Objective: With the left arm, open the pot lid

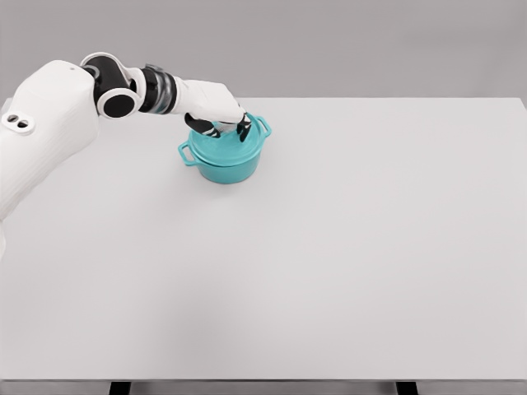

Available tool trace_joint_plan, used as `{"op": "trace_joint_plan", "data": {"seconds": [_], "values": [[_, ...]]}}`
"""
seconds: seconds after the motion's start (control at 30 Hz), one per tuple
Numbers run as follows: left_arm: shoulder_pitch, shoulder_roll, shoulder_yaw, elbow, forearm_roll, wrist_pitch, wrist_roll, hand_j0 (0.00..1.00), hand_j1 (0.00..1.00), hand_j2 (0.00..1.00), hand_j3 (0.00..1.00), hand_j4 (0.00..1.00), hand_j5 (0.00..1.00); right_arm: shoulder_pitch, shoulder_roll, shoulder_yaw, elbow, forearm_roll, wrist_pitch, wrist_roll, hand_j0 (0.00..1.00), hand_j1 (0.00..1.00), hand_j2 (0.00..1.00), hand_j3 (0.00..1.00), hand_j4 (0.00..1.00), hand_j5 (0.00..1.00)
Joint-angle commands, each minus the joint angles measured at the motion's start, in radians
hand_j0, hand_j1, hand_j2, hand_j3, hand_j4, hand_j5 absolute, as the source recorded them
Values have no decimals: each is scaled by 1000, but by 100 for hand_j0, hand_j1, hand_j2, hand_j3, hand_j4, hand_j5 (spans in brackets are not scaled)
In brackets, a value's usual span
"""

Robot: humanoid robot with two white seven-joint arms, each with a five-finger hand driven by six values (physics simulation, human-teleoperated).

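The left hand (221, 115) rests on the lid (226, 138) of the round teal pot (226, 156), fingers curled down onto it (the knob is hidden). The pot stands near the far-left edge of the smooth white table (329, 247), with wide open surface to its right and front.

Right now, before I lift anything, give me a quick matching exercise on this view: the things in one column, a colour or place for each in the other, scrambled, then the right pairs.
Things:
1. pot
2. left hand
3. table
4. pot handles

Descriptions:
A. pale grey, fills most of the view
B. teal, on the table's far left part
C. white with dark fingers, down on top of the pot
D. stick out at the pot's lower left and upper right

Pairs: 1-B, 2-C, 3-A, 4-D
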Motion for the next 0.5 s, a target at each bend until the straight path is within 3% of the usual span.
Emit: {"op": "trace_joint_plan", "data": {"seconds": [0.0, 0.27, 0.47], "values": [[0, 1, 2, -2, 4, 1, 0, 46, 46, 46, 46, 46, 46, 0, 0, 0, 1, 0, 0, 0, 100, 100, 100, 100, 100, 100], [-8, 11, 4, -3, 7, -8, -1, 42, 42, 42, 42, 42, 42, 0, 0, 0, 1, 0, 0, 0, 100, 100, 100, 100, 100, 100], [-21, 81, 11, -13, 10, -24, -1, 42, 42, 42, 42, 42, 42, 0, 0, 0, -1, 0, 0, 0, 100, 100, 100, 100, 100, 100]]}}
